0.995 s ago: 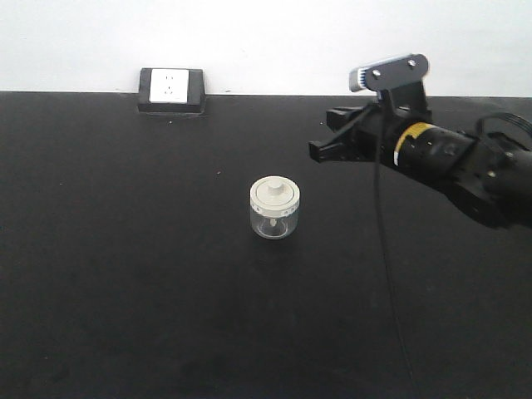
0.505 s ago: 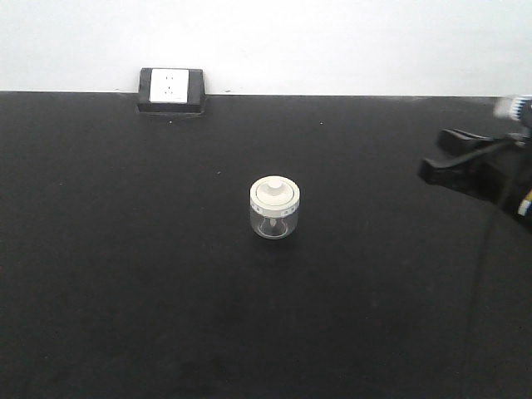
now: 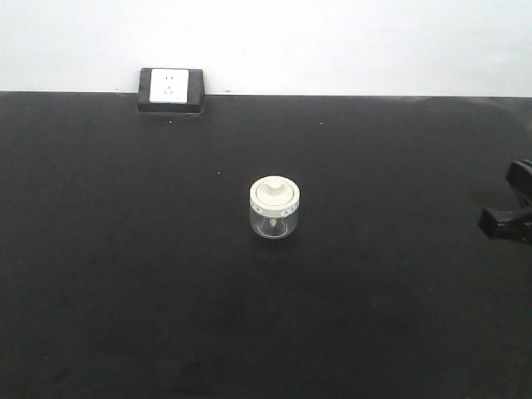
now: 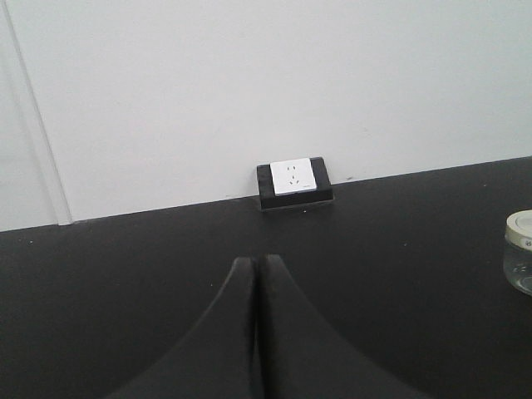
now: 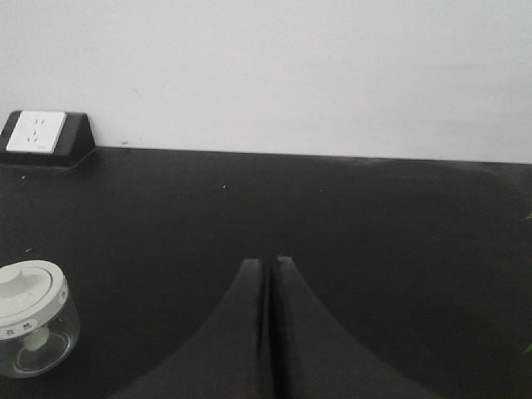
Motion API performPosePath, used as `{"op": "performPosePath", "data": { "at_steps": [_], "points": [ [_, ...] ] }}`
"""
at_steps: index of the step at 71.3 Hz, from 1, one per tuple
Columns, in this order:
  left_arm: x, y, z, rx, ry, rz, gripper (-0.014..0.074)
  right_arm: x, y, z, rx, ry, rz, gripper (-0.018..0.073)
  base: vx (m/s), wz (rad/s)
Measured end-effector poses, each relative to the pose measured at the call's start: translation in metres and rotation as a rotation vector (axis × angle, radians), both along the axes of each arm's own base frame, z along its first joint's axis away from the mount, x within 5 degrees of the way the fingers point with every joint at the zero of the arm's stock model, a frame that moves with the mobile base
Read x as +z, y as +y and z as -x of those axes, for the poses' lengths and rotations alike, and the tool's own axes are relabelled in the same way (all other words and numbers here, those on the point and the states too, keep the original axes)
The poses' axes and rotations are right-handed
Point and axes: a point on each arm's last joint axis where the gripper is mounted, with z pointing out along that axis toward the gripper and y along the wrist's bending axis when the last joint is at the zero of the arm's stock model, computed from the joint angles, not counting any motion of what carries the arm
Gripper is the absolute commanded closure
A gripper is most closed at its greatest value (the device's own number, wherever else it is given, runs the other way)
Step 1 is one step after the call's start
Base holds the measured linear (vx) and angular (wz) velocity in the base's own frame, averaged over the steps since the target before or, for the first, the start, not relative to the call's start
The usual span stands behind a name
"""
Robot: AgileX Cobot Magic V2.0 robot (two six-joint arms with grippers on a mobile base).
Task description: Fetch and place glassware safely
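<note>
The glassware, a small clear glass jar (image 3: 275,208) with a cream-white knobbed lid, stands upright in the middle of the black table (image 3: 125,274), with nothing touching it. My right gripper (image 5: 268,261) is shut and empty, and only its tip (image 3: 509,218) shows at the right edge of the front view, far to the right of the jar. In the right wrist view the jar (image 5: 32,328) sits low at the left. My left gripper (image 4: 255,259) is also shut and empty, and the jar (image 4: 519,262) is cut off at the right edge of its view.
A black box with a white wall socket (image 3: 171,90) sits at the table's back edge on the left, against the white wall. It also shows as the socket box (image 4: 294,184) ahead of the left gripper and the socket box (image 5: 41,137) at the far left of the right wrist view.
My right arm has drawn back to the right, from near the jar's upper right to the frame's right edge. The jar has not moved.
</note>
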Motion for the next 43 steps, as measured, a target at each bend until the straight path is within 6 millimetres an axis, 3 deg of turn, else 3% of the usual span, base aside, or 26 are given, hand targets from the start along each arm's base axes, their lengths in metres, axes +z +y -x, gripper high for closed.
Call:
{"op": "performPosePath", "data": {
  "at_steps": [43],
  "points": [
    [0.000,0.000,0.000,0.000,0.000,0.000,0.0603,0.000,-0.008,0.102,-0.130,-0.202,0.008,0.0563,0.00,0.00]
  ]
}}
